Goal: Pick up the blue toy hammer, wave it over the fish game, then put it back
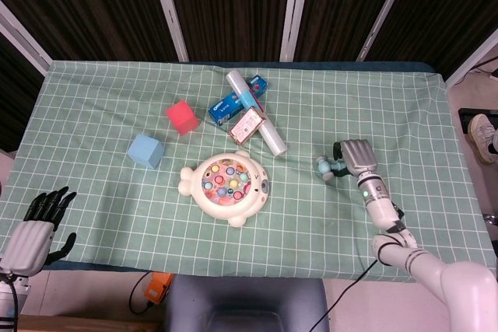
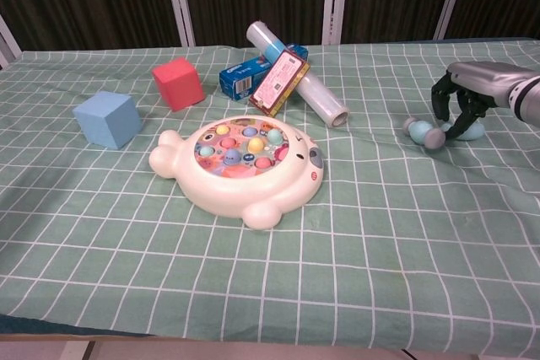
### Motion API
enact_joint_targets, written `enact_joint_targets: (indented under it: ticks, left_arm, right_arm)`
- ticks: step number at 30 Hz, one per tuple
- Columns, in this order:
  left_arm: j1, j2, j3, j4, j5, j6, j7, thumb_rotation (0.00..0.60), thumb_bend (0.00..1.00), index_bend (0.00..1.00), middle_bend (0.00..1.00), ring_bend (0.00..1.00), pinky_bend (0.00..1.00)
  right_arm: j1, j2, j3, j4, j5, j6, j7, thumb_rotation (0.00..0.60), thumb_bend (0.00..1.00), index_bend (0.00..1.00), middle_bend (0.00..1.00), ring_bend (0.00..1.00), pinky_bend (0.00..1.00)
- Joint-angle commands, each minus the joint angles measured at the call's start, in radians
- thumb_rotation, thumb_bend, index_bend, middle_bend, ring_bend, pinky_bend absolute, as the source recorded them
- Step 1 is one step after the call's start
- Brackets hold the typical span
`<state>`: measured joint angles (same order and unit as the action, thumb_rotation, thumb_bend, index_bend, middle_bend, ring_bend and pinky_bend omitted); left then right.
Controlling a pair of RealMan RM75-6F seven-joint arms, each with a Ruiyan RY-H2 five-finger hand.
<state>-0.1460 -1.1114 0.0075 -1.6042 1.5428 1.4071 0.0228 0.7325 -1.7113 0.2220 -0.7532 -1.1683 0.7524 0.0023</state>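
1. Hammer [image 2: 426,133]: small blue toy, lying on the green checked cloth of the counter [image 1: 117,207] at its right side, well apart from the fish game. Head end points toward the game; the handle runs away from it, under the right hand, so the long axis lies roughly left-to-right in the chest view.
2. Right hand [image 2: 472,94]: arched directly over the handle end of the hammer, fingers [image 2: 440,100] curled down around it. The head pokes out past the fingers on the game side. Whether the fingers actually clamp the handle or only cage it cannot be told from either view; the hammer appears to rest on the cloth.
3. Left hand [image 1: 35,231]: at the near left corner of the counter, fingers spread, holding nothing, far from the hammer. The right hand is plainly the nearer one.
4. Fish game [image 1: 226,186]: white fish-shaped toy near the counter's middle, to the left of the hammer in both views.
5. Judgement: the pick-up looks not yet completed. The coming move would call for a firm hold on the handle, a lift, then travel leftward to the game along the line the hammer's head already points.
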Motion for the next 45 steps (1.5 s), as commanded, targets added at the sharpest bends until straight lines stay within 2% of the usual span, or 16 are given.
enact_joint_targets:
  ticks: [1,24,45]
  left_arm:
    - [0.000,0.000,0.000,0.000,-0.001,-0.001,0.002,0.600,0.42,0.00,0.02,0.00,0.06]
    - [-0.006,-0.008,-0.010,0.001,-0.028,-0.018,0.023,0.600,0.42,0.00,0.02,0.00,0.06]
    - [-0.017,-0.021,-0.023,0.003,-0.066,-0.042,0.054,0.600,0.42,0.00,0.03,0.00,0.06]
  right_arm:
    - [0.003,-0.007,0.009,0.016,0.005,-0.008,0.017,0.600,0.31,0.69,0.63,0.71,0.75]
    - [0.067,-0.047,0.070,0.125,0.049,-0.100,0.060,0.600,0.31,0.66,0.60,0.70,0.74]
    - [0.147,-0.104,0.116,0.298,0.093,-0.223,0.085,0.600,0.31,0.62,0.57,0.68,0.72]
